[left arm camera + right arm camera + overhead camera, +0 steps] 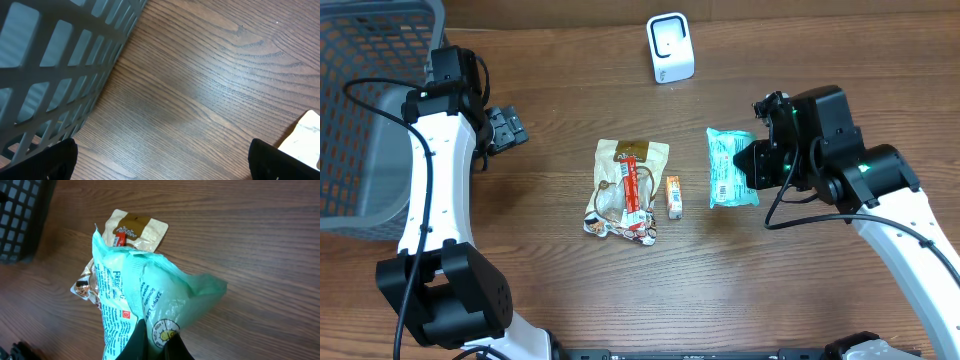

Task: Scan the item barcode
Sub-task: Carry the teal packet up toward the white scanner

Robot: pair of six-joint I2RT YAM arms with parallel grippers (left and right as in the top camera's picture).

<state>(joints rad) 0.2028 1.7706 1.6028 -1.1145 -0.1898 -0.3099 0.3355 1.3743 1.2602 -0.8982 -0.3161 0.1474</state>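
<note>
The item is a mint-green packet [728,165] with printed text, held in the air right of the table's middle. My right gripper [752,166] is shut on its right end. In the right wrist view the packet [150,290] rises from the black fingers, with the right gripper [159,342] pinching its lower edge by a round yellow mark. A white scanner [671,48] stands upright at the back centre, well apart from the packet. My left gripper [510,128] is open beside the basket, holding nothing. Only bare wood lies between the tips of the left gripper [164,160].
A grey mesh basket [360,110] fills the far left corner, and its wall [55,65] is close to the left wrist. A brown-topped snack bag [625,190] and a small orange box [673,196] lie at the table's middle. A pale corner [306,136] shows at the right edge.
</note>
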